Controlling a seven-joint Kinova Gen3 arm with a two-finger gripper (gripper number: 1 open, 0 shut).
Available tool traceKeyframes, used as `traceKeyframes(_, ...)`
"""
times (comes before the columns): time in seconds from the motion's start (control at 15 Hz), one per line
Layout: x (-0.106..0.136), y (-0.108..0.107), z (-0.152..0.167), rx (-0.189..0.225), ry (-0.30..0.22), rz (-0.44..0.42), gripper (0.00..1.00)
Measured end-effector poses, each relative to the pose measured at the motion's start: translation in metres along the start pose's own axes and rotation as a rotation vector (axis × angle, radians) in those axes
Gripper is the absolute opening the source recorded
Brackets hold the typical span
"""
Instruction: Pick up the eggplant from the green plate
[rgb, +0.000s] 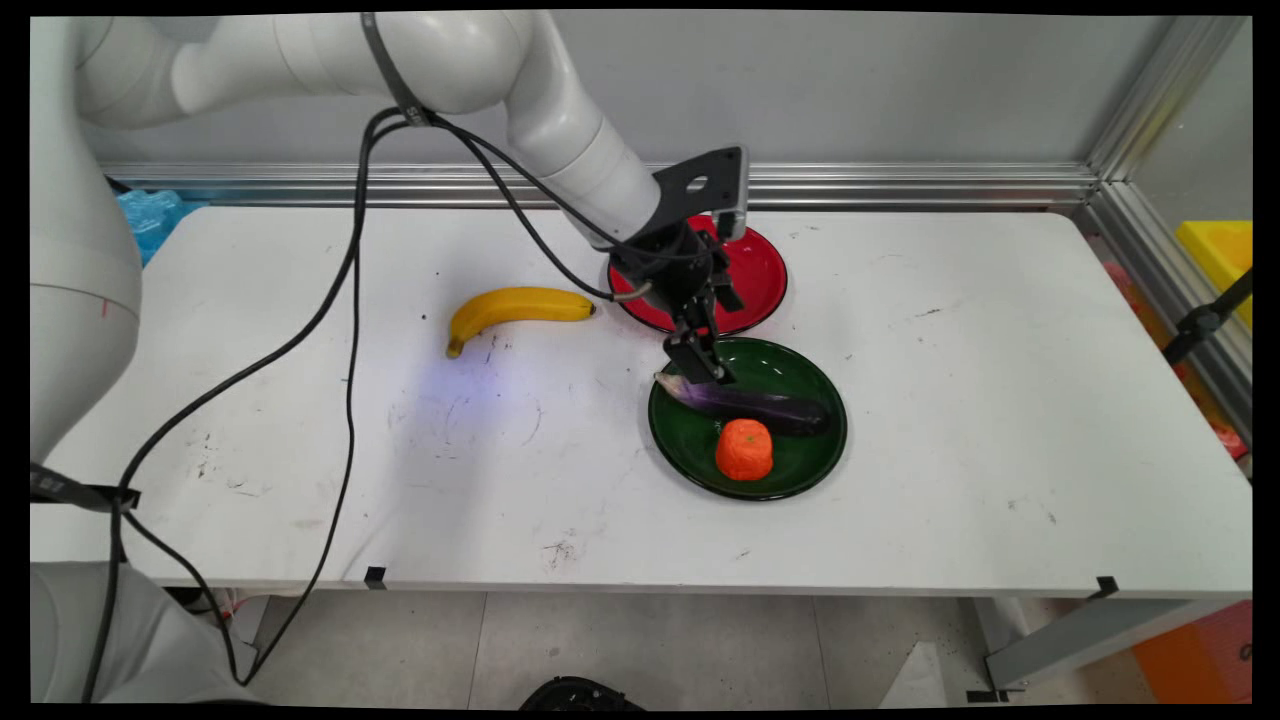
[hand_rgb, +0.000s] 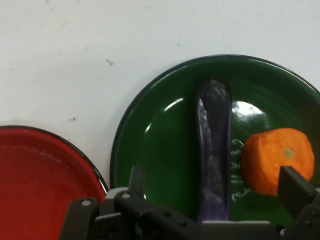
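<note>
Tool (rgb: 700, 358): hanging spread over the aubergine's (rgb: 745, 402) stem end.
Aubergine: lying across the green plate (rgb: 680, 440), close beside the orange (rgb: 744, 449).

Bright, even light; white glare on the green plate (hand_rgb: 165, 150); hand view slightly soft.

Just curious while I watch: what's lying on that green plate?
On the green plate lie a purple eggplant and an orange fruit, close beside it. The gripper hovers over the eggplant's stem end, hiding that tip in the hand view.
</note>
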Motion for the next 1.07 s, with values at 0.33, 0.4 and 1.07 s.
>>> traceKeyframes(0.33,0.003,-0.003,0.012,0.012,0.014,0.007,1.00)
traceKeyframes(0.4,0.004,-0.004,0.014,0.014,0.016,0.008,1.00)
traceKeyframes(1.07,-0.007,-0.008,0.024,0.006,0.023,0.017,1.00)
